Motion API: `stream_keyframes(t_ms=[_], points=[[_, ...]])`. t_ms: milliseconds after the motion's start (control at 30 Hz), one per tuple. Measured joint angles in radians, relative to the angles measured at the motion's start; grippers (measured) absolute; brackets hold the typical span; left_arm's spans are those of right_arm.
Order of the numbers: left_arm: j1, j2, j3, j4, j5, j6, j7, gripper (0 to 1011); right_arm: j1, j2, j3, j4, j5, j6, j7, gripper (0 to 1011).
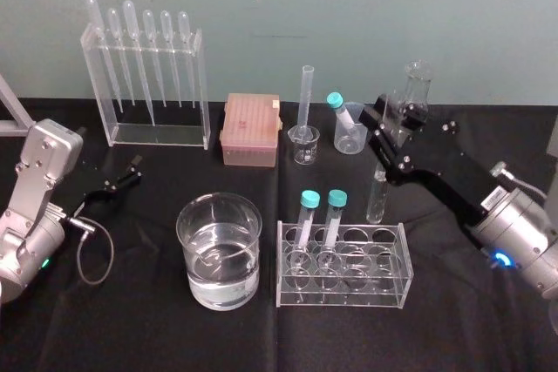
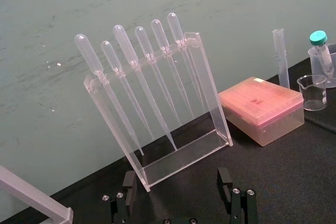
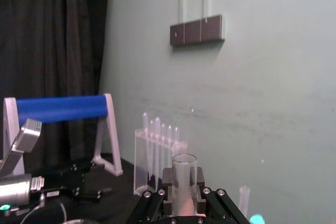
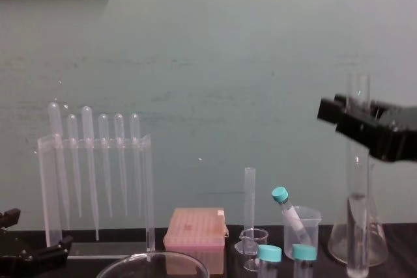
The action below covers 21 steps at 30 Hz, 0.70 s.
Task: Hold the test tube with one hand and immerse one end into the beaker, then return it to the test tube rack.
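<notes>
My right gripper (image 1: 384,140) is shut on the test tube (image 1: 377,196), a long clear uncapped tube held upright near its upper part. The tube hangs in the air behind the right end of the test tube rack (image 1: 342,264). From the chest, the gripper (image 4: 352,118) clamps the tube (image 4: 357,219) high up. In the right wrist view the tube's rim (image 3: 184,178) stands between the fingers (image 3: 184,199). The beaker (image 1: 219,250), wide and partly filled with clear liquid, stands left of the rack; its rim (image 4: 153,263) shows low in the chest view. My left gripper (image 1: 118,185) rests open at the far left (image 2: 177,182).
Two teal-capped tubes (image 1: 320,215) stand in the rack. Behind are a pipette stand (image 1: 146,76), a pink tip box (image 1: 251,131), a slim graduated cylinder (image 1: 307,102), a small glass beaker (image 1: 303,144), a plastic beaker with a capped tube (image 1: 347,128) and a conical flask (image 1: 417,93).
</notes>
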Motion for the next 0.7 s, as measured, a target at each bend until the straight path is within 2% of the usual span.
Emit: stream_keyframes(t_ms=[267, 400, 700], points=[[0.0, 0.0, 0.0, 0.0, 0.0, 0.0, 0.0, 1000, 0.037, -0.002, 0.007, 0.0, -0.027, -0.036, 0.016, 224], [0.0, 0.0, 0.0, 0.0, 0.0, 0.0, 0.0, 1000, 0.092, -0.01, -0.01, 0.031, -0.055, -0.06, 0.039, 224], [0.0, 0.0, 0.0, 0.0, 0.0, 0.0, 0.0, 1000, 0.133, -0.033, -0.028, 0.073, -0.059, -0.055, 0.047, 224]])
